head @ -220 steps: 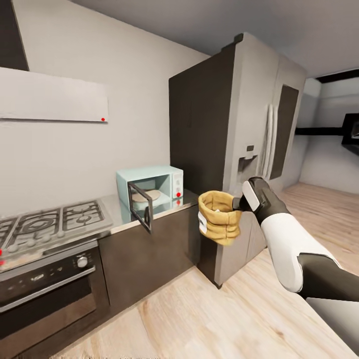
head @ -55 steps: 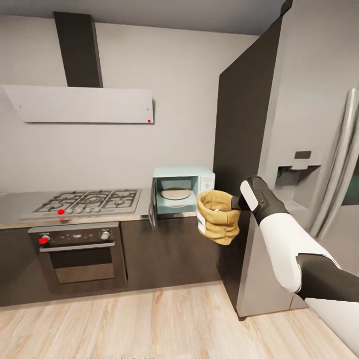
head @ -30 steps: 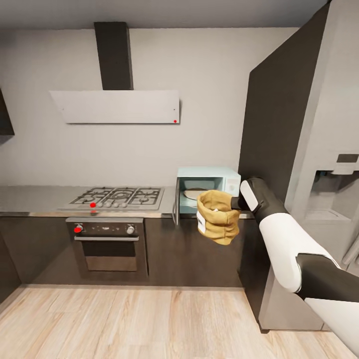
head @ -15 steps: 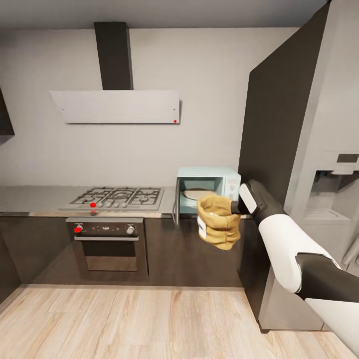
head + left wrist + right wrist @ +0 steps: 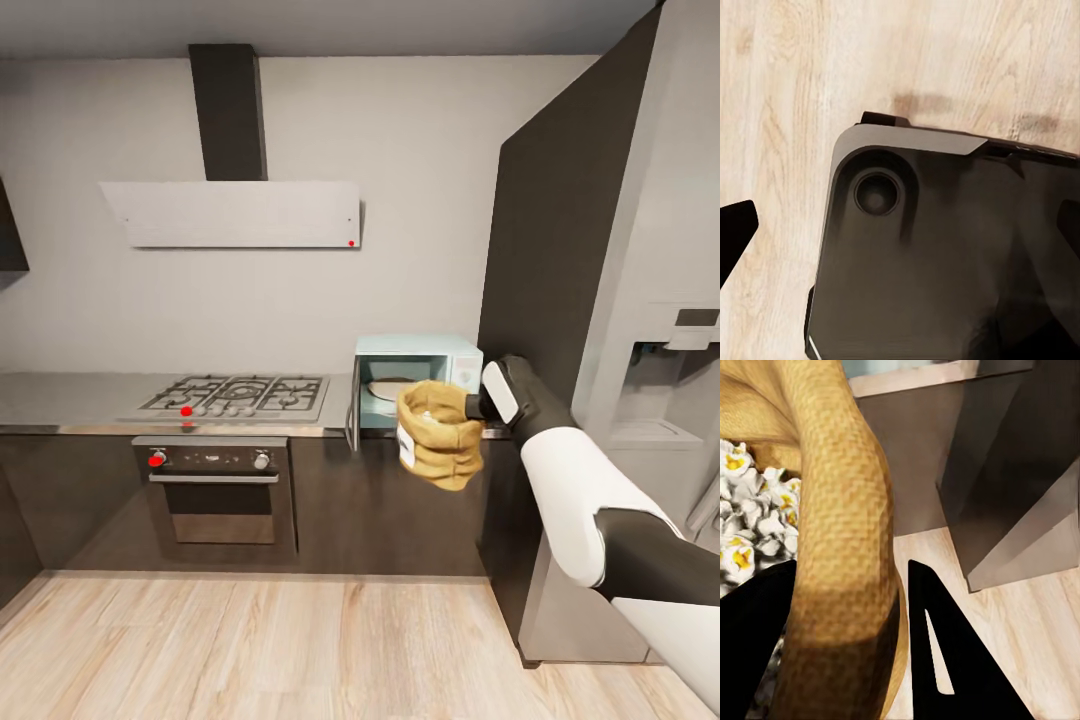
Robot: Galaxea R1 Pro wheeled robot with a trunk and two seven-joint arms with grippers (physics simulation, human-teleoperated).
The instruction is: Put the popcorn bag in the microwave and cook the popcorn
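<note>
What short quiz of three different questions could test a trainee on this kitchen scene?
1. True or false: the microwave door stands open.
2. Which end effector holds the bag? A) left B) right
3. Fill in: the right wrist view shows ____ inside the bag.

Key
1. True; a round plate shows inside.
2. B; the right end effector pinches the bag's rim, in the air in front of the counter.
3. Popcorn.

Microwave [image 5: 418, 380] on worktop [image 5: 70, 398], right of hob [image 5: 238, 395]; popcorn bag [image 5: 438, 433] before microwave, popcorn [image 5: 746, 529] inside; fridge [image 5: 640, 330] right
</note>
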